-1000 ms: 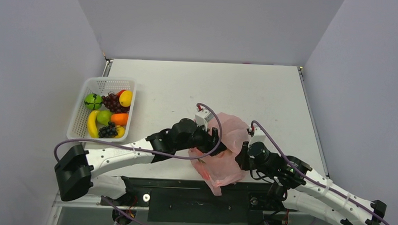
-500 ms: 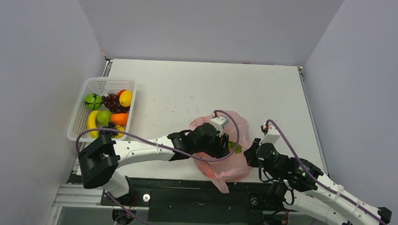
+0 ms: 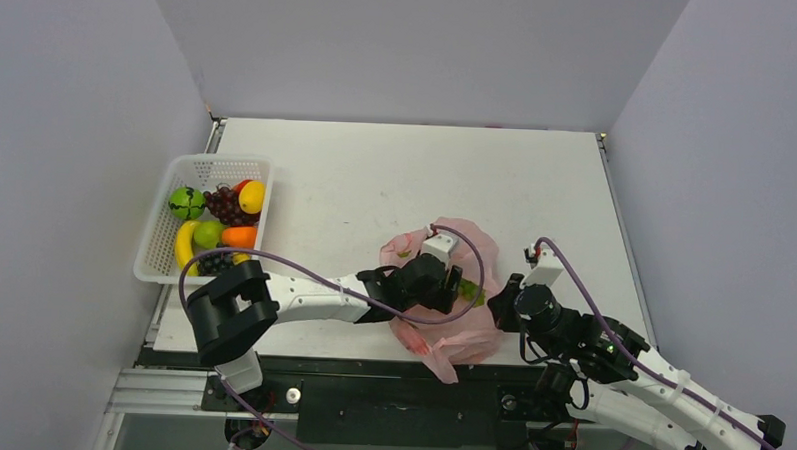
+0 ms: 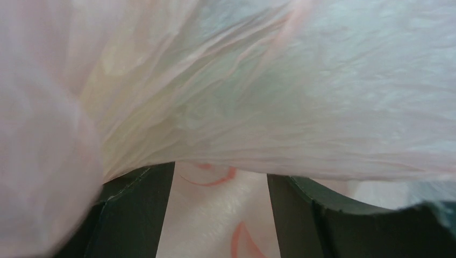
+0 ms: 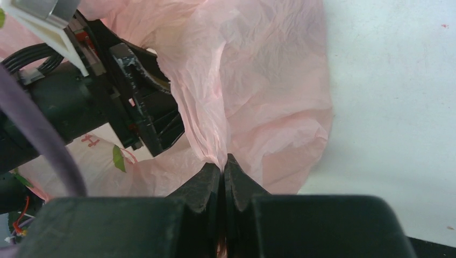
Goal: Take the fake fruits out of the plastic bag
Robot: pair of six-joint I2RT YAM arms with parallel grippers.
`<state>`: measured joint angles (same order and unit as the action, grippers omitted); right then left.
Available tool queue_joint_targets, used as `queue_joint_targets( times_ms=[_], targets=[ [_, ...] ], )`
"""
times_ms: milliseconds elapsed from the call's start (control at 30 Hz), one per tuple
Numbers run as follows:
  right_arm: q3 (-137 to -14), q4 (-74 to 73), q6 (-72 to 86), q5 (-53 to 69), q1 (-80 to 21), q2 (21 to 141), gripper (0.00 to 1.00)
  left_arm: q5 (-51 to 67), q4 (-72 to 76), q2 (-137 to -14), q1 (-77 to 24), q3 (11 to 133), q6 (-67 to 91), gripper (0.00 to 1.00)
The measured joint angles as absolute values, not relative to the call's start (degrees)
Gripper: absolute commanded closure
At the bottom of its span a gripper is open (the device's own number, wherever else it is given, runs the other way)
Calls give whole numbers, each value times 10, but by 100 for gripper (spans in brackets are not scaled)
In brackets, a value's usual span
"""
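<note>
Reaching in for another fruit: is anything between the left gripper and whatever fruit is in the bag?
Yes: a fold of the plastic bag hangs across the open left gripper, filling its wrist view. Whether any fruit shows past it, one cannot tell. The right gripper pinches the film.

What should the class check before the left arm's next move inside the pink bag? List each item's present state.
1. Grip: right fingers shut on the thin pink plastic bag: ok.
2. Reach: left fingers inside the bag: ok.
3. Left fingers apart: ok.
4. Fruit between left fingers: not ok, only film shows.
5. Any fruit visible in bag: cannot tell.
6. White mesh plastic basket holding glossy plastic fruits: ok.
</note>
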<state>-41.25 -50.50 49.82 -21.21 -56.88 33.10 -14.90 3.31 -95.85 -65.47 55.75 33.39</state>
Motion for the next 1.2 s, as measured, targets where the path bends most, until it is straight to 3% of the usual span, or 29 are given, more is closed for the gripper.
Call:
queue_joint_targets(
  times_ms=[367,900,1033,1200],
  targets=[
    [-413,-491,489,-205,-569,332,100,-258,102,-970,-647,606,220,24],
    [-413,-476,473,-201,-569,335,100,-257,81,-1086,-579,670,203,21],
    [-413,-476,470,-201,-569,338,100,-247,75,-1123,-576,684,204,27],
    [-413,-476,468,-201,-569,339,100,-225,74,-1135,-566,689,206,52]
  ],
)
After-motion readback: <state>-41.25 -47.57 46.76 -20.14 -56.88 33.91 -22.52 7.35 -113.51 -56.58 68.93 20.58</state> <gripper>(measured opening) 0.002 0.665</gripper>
